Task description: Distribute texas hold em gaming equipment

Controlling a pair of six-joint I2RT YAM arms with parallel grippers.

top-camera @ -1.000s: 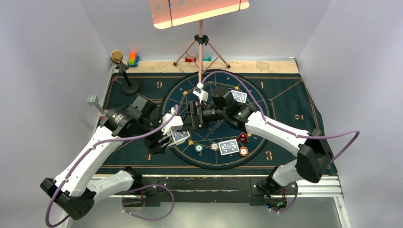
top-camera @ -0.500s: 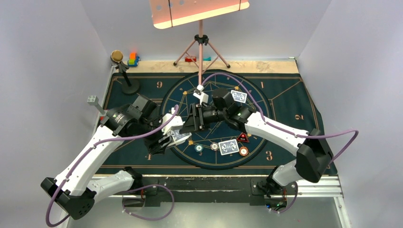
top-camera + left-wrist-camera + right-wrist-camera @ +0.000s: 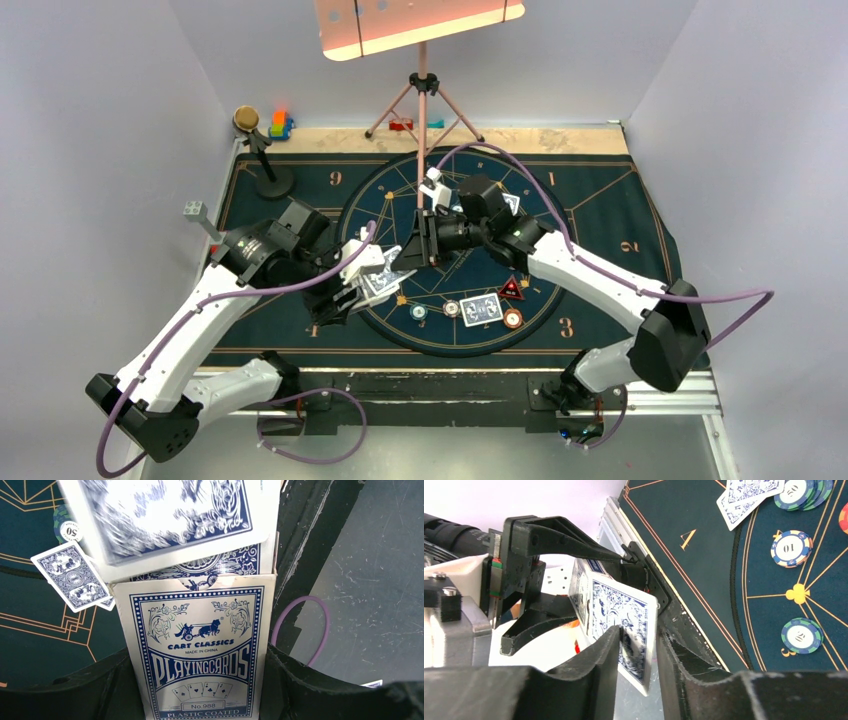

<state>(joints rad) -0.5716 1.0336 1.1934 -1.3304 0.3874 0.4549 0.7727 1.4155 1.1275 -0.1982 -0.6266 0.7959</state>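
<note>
Playing cards are mid-deal, and the pack is at the left of the table's centre. The left tool [image 3: 205,692] is clamped on the card box [image 3: 197,630], as it was a second ago, and holds it clear of the star-patterned mat [image 3: 600,220] with its open mouth towards the other arm.

Change noted: a second ago the right tool [image 3: 638,655] stood wide at the mouth of the box. It has since narrowed sharply and drawn back a little to the right. The top card [image 3: 616,612] now sticks out of the box at a slant, and it is blurred in the left wrist view, so it appears to be moving.

Position: that card lies between the right tool's two fingers [image 3: 599,665], well down between them. A gap shows on one side of the card. I cannot tell whether the jaws have pinched it or are merely straddling it.

Judgement: one card is being drawn from the pack, and its delivery is not yet done.

Further right, other pieces lie on the mat. A face-down pair [image 3: 481,308] sits near the front edge of the circle, with poker chips [image 3: 452,309] on either side of it. The triangular marker [image 3: 511,290] lies just behind the pair. Another card [image 3: 505,203] shows beyond the right arm. Part of the distribution is therefore in place.
</note>
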